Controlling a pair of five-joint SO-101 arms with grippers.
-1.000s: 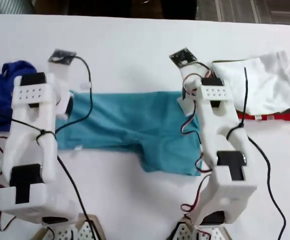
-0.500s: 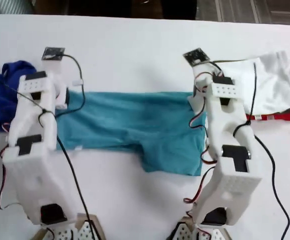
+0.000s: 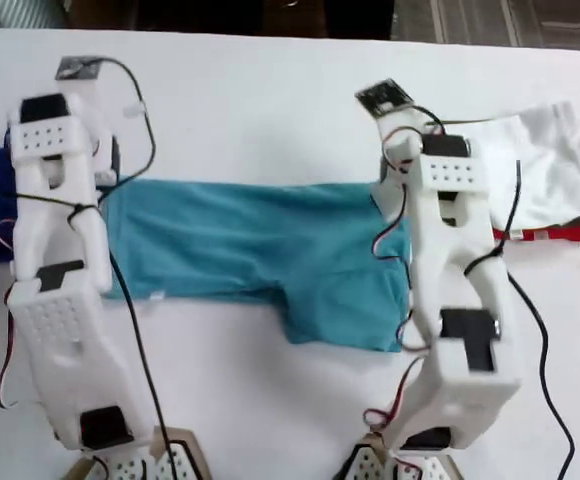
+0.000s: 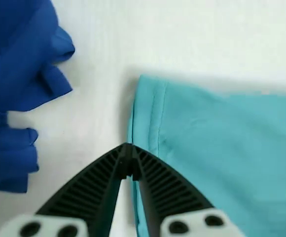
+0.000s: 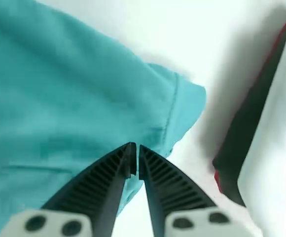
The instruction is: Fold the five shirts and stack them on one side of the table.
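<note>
Left arm: the left arm (image 3: 60, 280) has stretched out over the last second, and its head now sits farther up the desk (image 3: 270, 100) and more to the left, past the shirt's left edge.
Right arm: the right arm (image 3: 460, 300) has drifted a little to the right and now stands over the shirt's right edge.
Left end effector: the left end effector (image 4: 129, 149) has its jaws closed, tips right at the hem; I cannot tell whether any cloth is pinched.
Right end effector: the right end effector (image 5: 134, 154) is all but closed over the sleeve end, and again no pinch is clear.
Teal shirt: the teal shirt (image 3: 260, 245) lies flat between the two arms in the middle of the desk. It is drawn out a touch wider than before and already folded in half lengthwise.
Blue shirt: the blue shirt (image 4: 15, 74) is bunched up, just left of the teal one.
White shirt: the white shirt (image 3: 545, 165) rests on a dark shirt and a red one (image 3: 570, 230) at the far right.
Meaning: this looks like smoothing before a fold, and only the teal and blue shirts remain.
</note>
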